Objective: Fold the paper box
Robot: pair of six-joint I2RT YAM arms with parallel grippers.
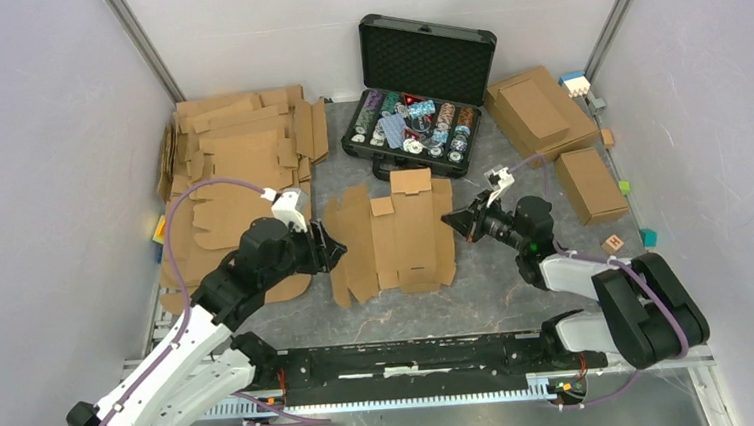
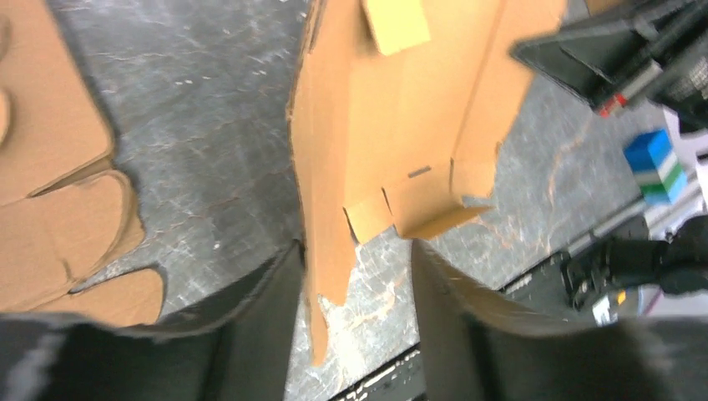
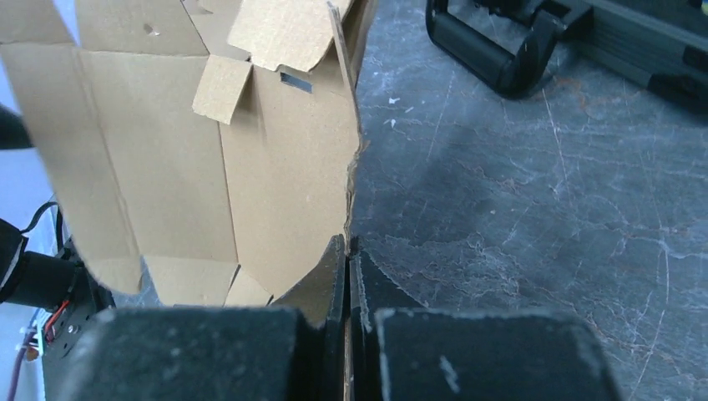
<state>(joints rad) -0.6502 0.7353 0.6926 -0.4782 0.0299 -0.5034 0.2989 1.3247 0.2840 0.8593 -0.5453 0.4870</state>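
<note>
The paper box is held up over the middle of the table as an unfolded brown cardboard blank: long creased panels side by side, with small tabs, rounded flaps and a narrow slot near its ends. The right gripper pinches its right edge, fingers pressed together on the card; the left gripper stands spread, with the blank's left edge between its fingers. The table is dark grey with pale marble-like veins, enclosed by plain pale walls
</note>
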